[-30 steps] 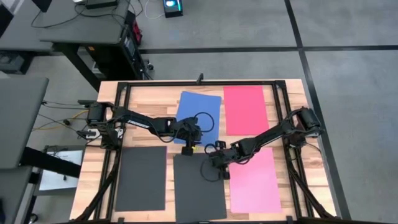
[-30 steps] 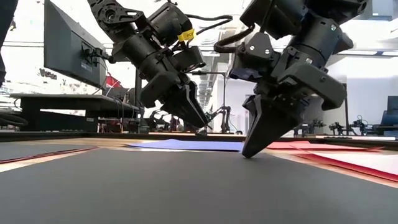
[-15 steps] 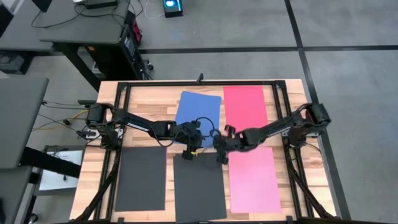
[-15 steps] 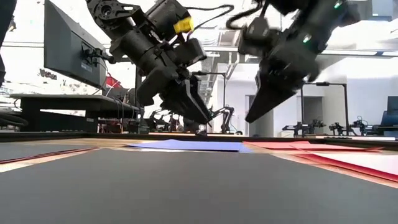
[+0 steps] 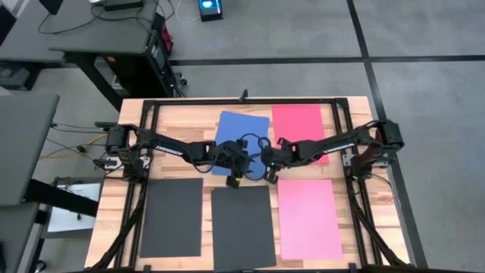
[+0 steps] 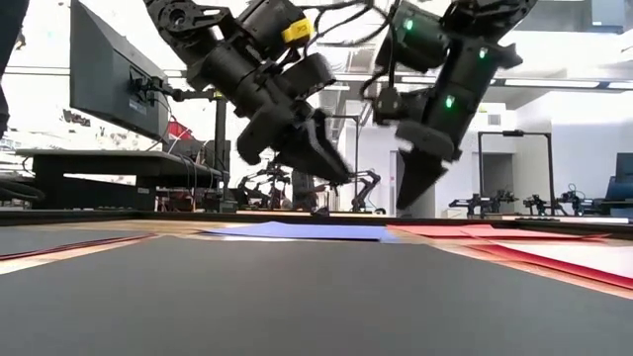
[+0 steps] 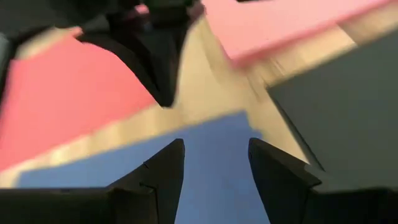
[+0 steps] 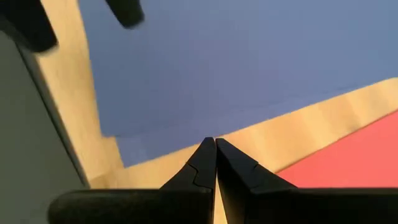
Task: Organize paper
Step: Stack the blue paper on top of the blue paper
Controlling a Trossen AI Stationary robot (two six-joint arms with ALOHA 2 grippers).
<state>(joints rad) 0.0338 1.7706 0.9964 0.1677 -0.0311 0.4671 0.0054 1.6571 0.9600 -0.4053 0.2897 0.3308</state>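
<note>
The room (image 5: 424, 38) had a grey tiled floor, with dark desks beside the wooden worktop (image 5: 182, 121). Taking the blue sheet (image 5: 231, 129) as landmark: a red sheet (image 5: 299, 121) lay beside it, a pink sheet (image 5: 309, 220) lay diagonally nearer the front edge, and two dark grey sheets (image 5: 171, 216) (image 5: 242, 227) lay in front of it. Above its front edge, the left gripper (image 5: 237, 180) hung with fingers (image 7: 161, 174) partly apart, holding nothing. Just beside that corner, the right gripper (image 5: 270, 176) hovered with fingers (image 8: 208, 165) pressed together, empty.
</note>
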